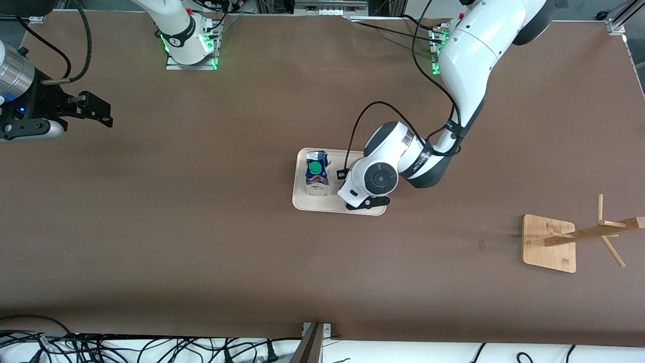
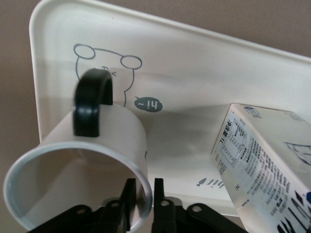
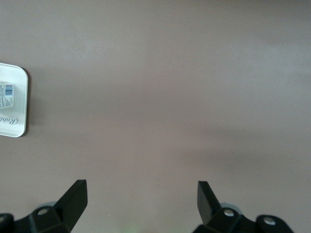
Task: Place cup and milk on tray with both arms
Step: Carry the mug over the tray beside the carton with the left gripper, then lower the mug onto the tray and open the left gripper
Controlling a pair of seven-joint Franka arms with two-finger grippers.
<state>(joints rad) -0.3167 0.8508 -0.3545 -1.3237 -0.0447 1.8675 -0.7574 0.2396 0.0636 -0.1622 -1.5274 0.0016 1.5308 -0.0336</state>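
The cream tray (image 1: pixel 302 202) lies mid-table. The milk carton (image 1: pixel 317 174) with its green cap stands on the tray's end toward the right arm; it also shows in the left wrist view (image 2: pixel 265 165). My left gripper (image 2: pixel 144 201) is opening, slightly apart around the rim of the white cup (image 2: pixel 97 160), one finger inside and one outside, black handle (image 2: pixel 92 104) away from the fingers. The cup is over the tray (image 2: pixel 204 73) beside the milk; whether it rests on it I cannot tell. In the front view my left hand (image 1: pixel 367 201) hides the cup. My right gripper (image 3: pixel 141 194) is open and empty over bare table.
A wooden rack (image 1: pixel 549 243) with slanted pegs stands toward the left arm's end, nearer the front camera than the tray. My right gripper (image 1: pixel 98 112) waits at the right arm's end of the table. The tray's corner (image 3: pixel 12 127) shows in the right wrist view.
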